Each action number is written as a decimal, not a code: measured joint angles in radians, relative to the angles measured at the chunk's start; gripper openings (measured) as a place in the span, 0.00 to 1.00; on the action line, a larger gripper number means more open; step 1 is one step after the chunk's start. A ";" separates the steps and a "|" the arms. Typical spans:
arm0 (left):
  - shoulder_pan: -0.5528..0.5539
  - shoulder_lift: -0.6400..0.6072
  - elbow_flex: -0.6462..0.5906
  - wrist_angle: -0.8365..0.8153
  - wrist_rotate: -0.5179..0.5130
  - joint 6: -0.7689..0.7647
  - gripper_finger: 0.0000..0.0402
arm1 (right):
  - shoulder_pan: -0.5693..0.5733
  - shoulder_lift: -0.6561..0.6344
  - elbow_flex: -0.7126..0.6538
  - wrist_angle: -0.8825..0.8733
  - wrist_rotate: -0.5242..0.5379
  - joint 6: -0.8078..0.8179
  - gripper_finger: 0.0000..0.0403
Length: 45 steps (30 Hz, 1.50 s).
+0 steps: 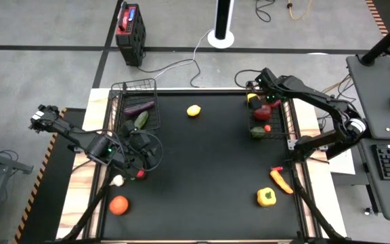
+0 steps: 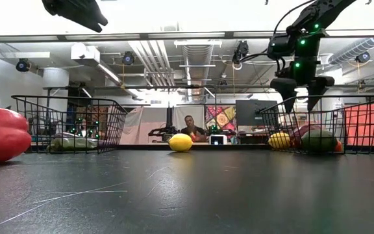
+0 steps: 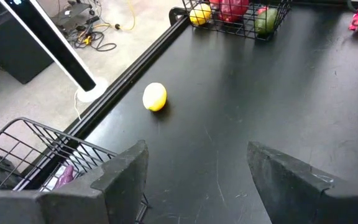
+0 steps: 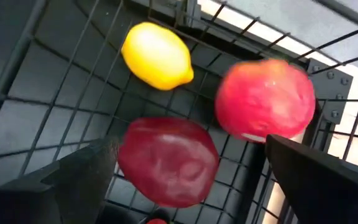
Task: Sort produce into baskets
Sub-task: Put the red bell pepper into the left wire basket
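It was a robotics lab: exposed ceiling ducts (image 2: 197, 55) overhead, a person (image 2: 190, 127) seated at monitors (image 2: 250, 112) at twelve o'clock, cables (image 1: 175, 66) trailing across taped concrete floor.

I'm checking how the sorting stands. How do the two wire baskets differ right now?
The left basket holds a purple eggplant and a green piece; the right basket holds a lemon and red pieces. The right gripper hangs open over the right basket; nothing hangs over the left basket. Both are black wire mesh at the table's far edge.
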<state>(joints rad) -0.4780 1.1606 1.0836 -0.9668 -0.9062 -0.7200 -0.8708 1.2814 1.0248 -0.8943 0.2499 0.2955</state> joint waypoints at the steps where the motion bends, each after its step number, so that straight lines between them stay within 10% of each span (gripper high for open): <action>1: 0.000 0.000 0.000 0.000 0.000 0.000 0.64 | 0.000 -0.003 0.000 0.000 0.003 0.001 0.98; 16: 0.000 0.038 -0.004 0.009 0.120 -0.108 0.64 | 0.227 -0.144 0.000 0.111 -0.097 0.009 0.98; 45: -0.013 0.255 0.005 -0.155 0.903 -0.826 0.64 | 0.679 -0.141 0.000 0.358 0.013 -0.037 0.98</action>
<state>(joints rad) -0.4908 1.4155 1.0889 -1.1222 -0.0036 -1.5457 -0.1913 1.1406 1.0246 -0.5361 0.2631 0.2580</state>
